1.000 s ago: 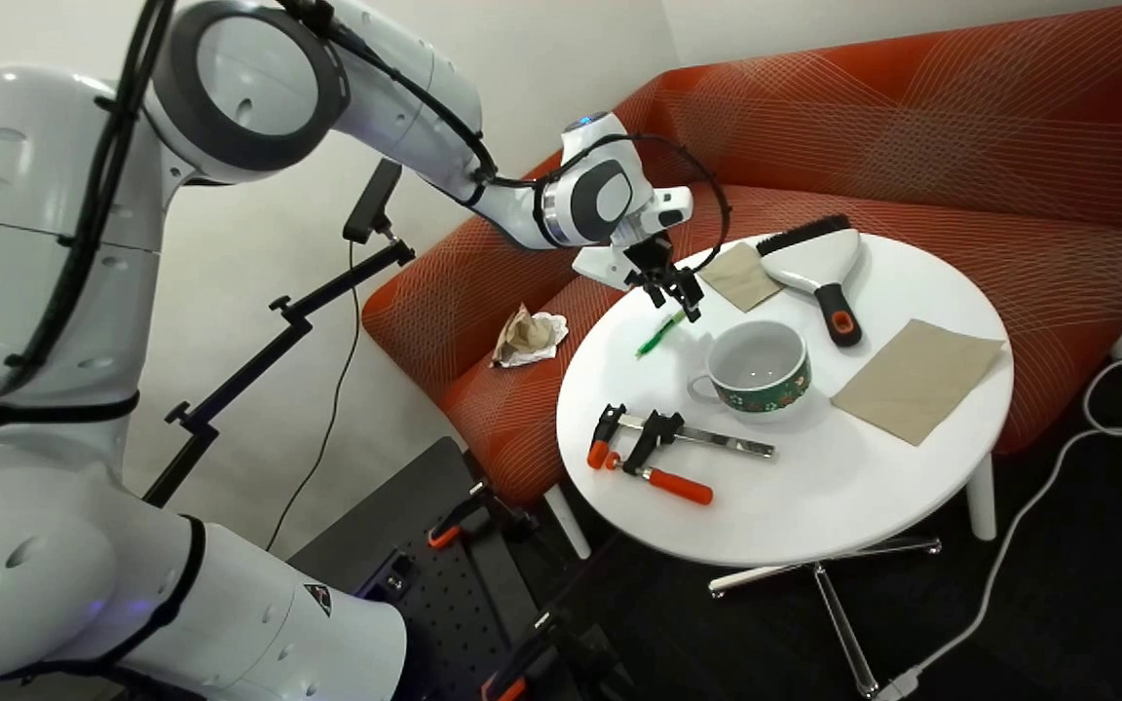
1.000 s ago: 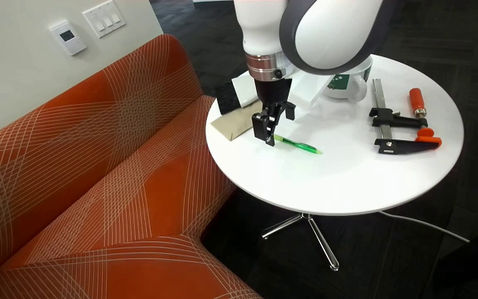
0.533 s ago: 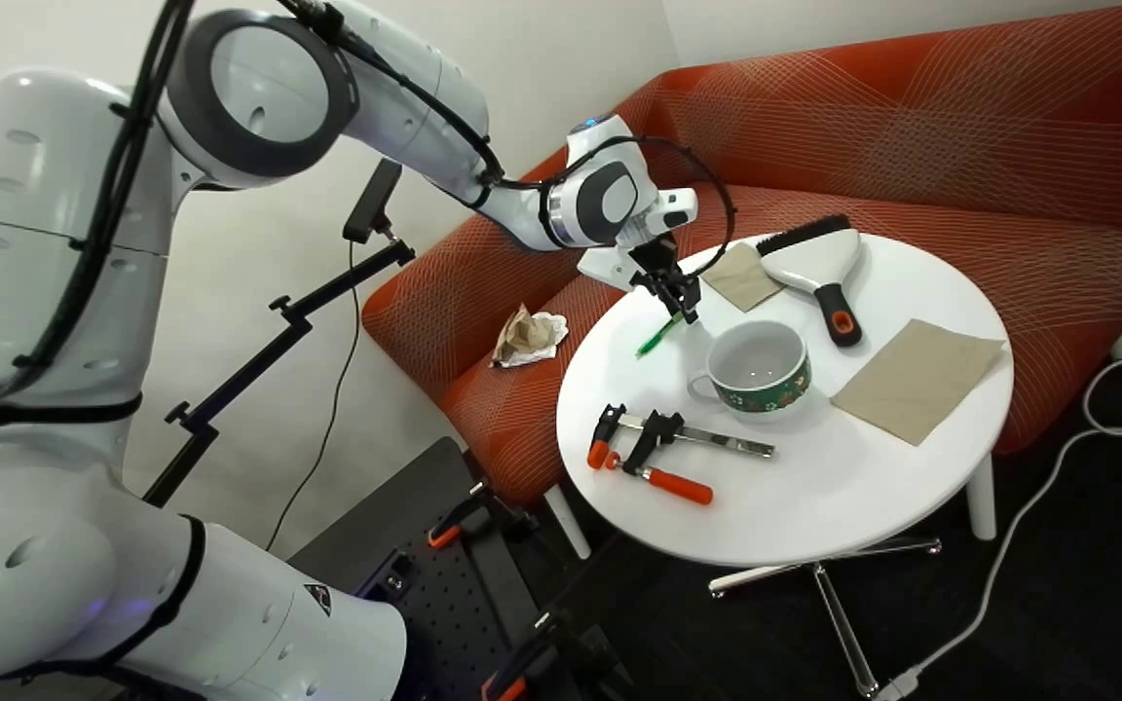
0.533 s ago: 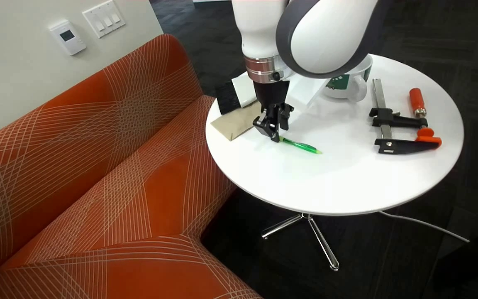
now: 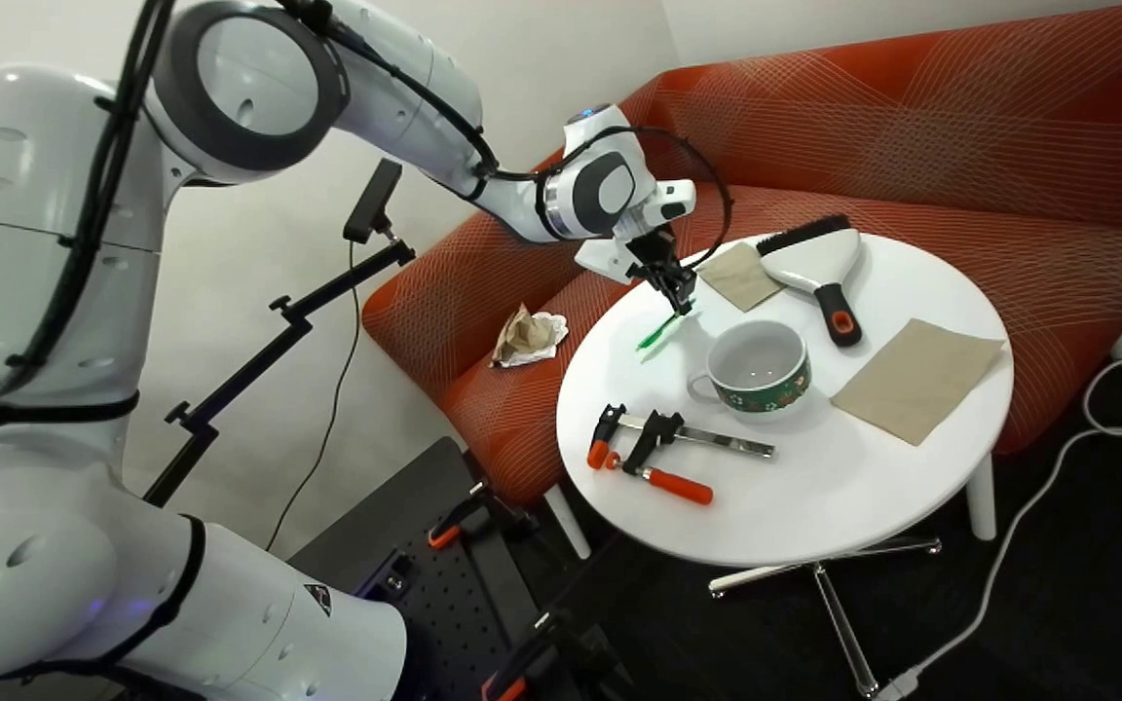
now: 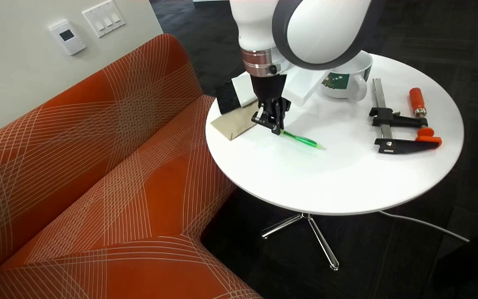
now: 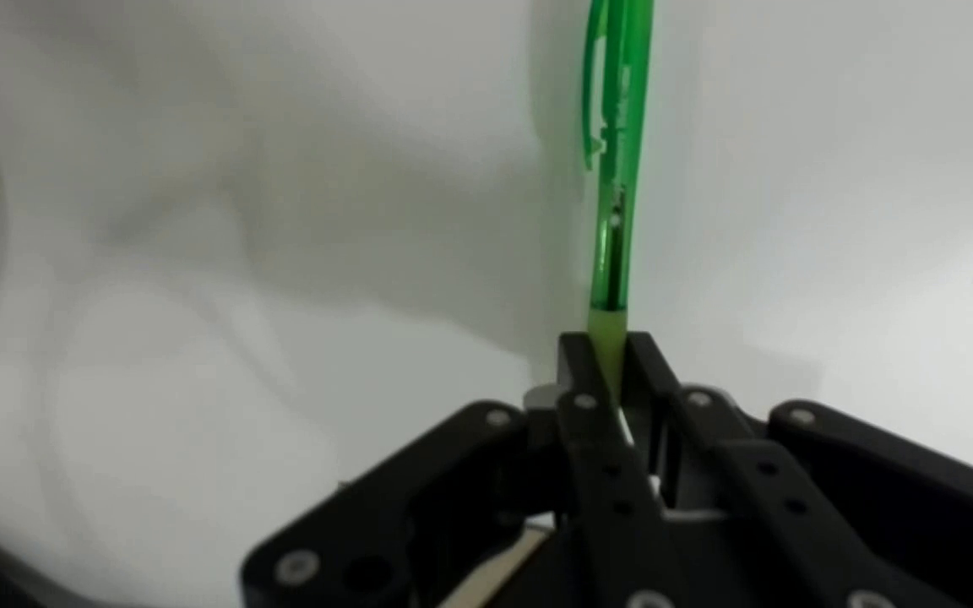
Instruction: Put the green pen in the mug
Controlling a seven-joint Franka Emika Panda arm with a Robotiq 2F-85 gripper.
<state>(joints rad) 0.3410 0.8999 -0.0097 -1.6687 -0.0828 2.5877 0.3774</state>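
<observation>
Green pen: smooth, see-through plastic barrel with a slim clip and a paler, yellow-green end; outside the mug, near it.
Black gripper: fingers closed on that pale end, one to each side.
Mug body: squat, round, white, banded with a green pattern; its inside shows in an exterior view, and the robot arm covers part of the mug in an exterior view.
White table: round smooth top, metal legs.
Clamp: bare metal bar, black fittings, orange-red handles.
Brush: white body, black bristles; the arm hides its handle in an exterior view.
Brown paper: two flat sheets; the larger shows only in an exterior view, the smaller in both.
Sofa: orange-red fabric crossed by pale lines.
Pen's far end: cut off at the top of the wrist view; whether it touches the table, I cannot tell.
</observation>
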